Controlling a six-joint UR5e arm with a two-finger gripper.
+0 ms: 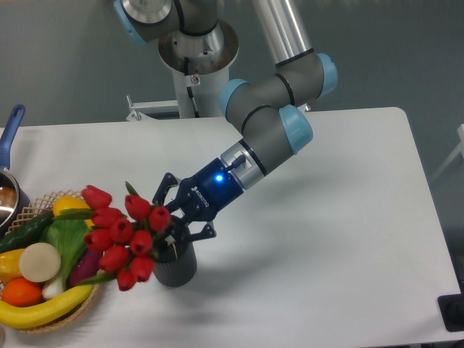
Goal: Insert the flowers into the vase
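Observation:
The flowers [123, 235], a bunch of red tulip heads with green leaves, lean out to the left of the vase [176, 267], with their stems running down into its mouth. The vase is a short dark grey ribbed cylinder standing upright on the white table near the front. My gripper [172, 221] reaches down from the upper right and sits just above the vase rim at the stems. Its jaws are spread apart on either side of the stems. The fingertips are partly hidden behind the tulip heads.
A wicker basket [72, 308] of toy fruit and vegetables stands at the front left, just beside the tulip heads. A pot with a blue handle [10, 134] is at the left edge. The arm's base [197, 54] stands behind the table.

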